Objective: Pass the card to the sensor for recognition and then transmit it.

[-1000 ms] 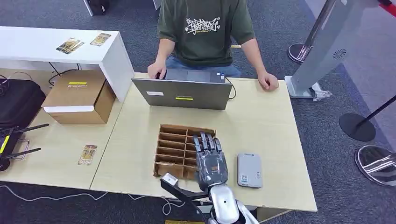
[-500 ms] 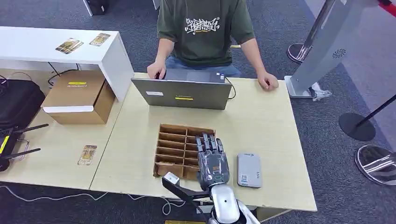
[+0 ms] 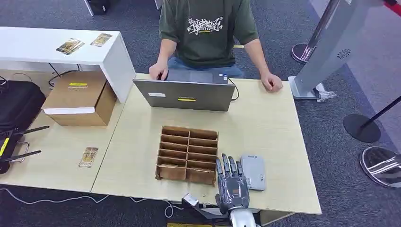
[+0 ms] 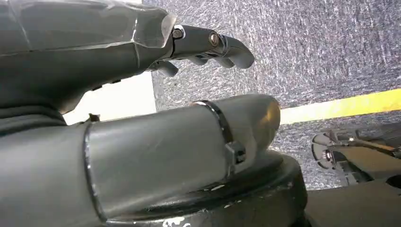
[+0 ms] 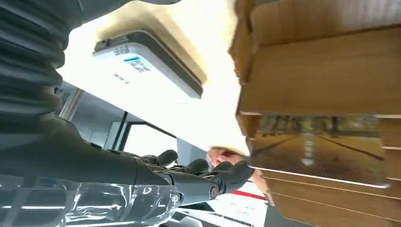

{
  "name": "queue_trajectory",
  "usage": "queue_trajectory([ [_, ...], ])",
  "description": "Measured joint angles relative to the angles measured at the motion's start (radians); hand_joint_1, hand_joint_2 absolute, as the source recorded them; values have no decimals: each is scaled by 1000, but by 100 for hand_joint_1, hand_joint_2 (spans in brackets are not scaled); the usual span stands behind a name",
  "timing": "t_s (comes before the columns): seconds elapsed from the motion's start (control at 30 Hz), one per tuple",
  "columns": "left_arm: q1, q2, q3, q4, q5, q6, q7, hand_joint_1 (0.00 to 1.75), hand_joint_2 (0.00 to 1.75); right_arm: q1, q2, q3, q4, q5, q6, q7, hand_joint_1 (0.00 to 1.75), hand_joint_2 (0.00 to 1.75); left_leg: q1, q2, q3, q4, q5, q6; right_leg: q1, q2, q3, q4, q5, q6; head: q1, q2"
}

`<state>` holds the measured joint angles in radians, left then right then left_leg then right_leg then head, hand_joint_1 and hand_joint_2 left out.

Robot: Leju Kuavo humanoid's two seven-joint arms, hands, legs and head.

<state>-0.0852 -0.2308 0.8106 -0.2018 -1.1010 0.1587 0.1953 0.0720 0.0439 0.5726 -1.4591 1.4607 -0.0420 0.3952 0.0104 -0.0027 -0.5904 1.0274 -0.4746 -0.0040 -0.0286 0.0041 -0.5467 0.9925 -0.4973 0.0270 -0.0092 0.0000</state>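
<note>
The right hand point(image 3: 232, 183) hovers at the near edge of the table point(image 3: 265, 127), in the gap between the cardboard divider tray point(image 3: 187, 153) and the grey card reader point(image 3: 252, 172), with its fingers stretched forward close together and their tips level with the reader's far end. In the right wrist view the card point(image 5: 318, 147), printed with a brownish picture, sits right at the tips of the dark fingers point(image 5: 231, 173). It stands in one of the tray's compartments, and the hand is not holding it. The reader lies flat on the table just beside the hand on its right, apart from the card, with its pale labelled face up. The left hand point(image 4: 208, 85) hangs over grey carpet crossed by a yellow line. Its fingers are lightly bent, well clear of the thick thumb, and nothing lies between them. A second card point(image 3: 88, 156) lies flat on the adjoining table to the left, well apart from the hand, and two more cards point(image 3: 71, 45) rest on the white counter behind it. Across the table a person point(image 3: 203, 28) sits at an open laptop point(image 3: 184, 94), and a closed cardboard box point(image 3: 80, 97) stands to the left of it.
</note>
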Motion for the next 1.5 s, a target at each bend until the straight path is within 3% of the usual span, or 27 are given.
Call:
queue_trajectory([
  [0.57, 2, -2, 31, 0, 23, 19, 11, 0, 0, 12, -21, 6, -13, -29, -8, -12, 0, 175, 0, 0, 0, 0, 1, 0, 0, 0, 1, 1, 0, 0, 0, 0],
  [1.0, 2, -3, 31, 0, -18, 0, -12, 0, 0, 4, -18, 12, -8, -13, -115, -48, 0, 175, 0, 0, 1, 0, 1, 0, 0, 0, 1, 1, 0, 0, 0, 0],
  [1.33, 2, -2, 31, 0, -41, -11, -18, 0, 0, 4, -14, 10, -8, -6, -129, -52, 0, 175, 0, 0, 1, 0, 1, 0, 0, 0, 1, 1, 0, 0, 0, 0],
  [1.43, 1, -2, 31, 0, -48, -16, -16, 0, 0, -3, -7, 10, -3, -18, -133, -80, 0, 175, 0, 0, 1, 0, 1, 0, 0, 0, 1, 1, 0, -1, 0, 0],
  [1.5, -2, -2, 31, 0, -50, -23, -9, 0, 0, -20, -2, 10, 18, -50, -154, -134, 0, 175, 0, 0, 1, 0, 1, 0, 0, 0, 1, 1, 1, -1, 0, 0],
])
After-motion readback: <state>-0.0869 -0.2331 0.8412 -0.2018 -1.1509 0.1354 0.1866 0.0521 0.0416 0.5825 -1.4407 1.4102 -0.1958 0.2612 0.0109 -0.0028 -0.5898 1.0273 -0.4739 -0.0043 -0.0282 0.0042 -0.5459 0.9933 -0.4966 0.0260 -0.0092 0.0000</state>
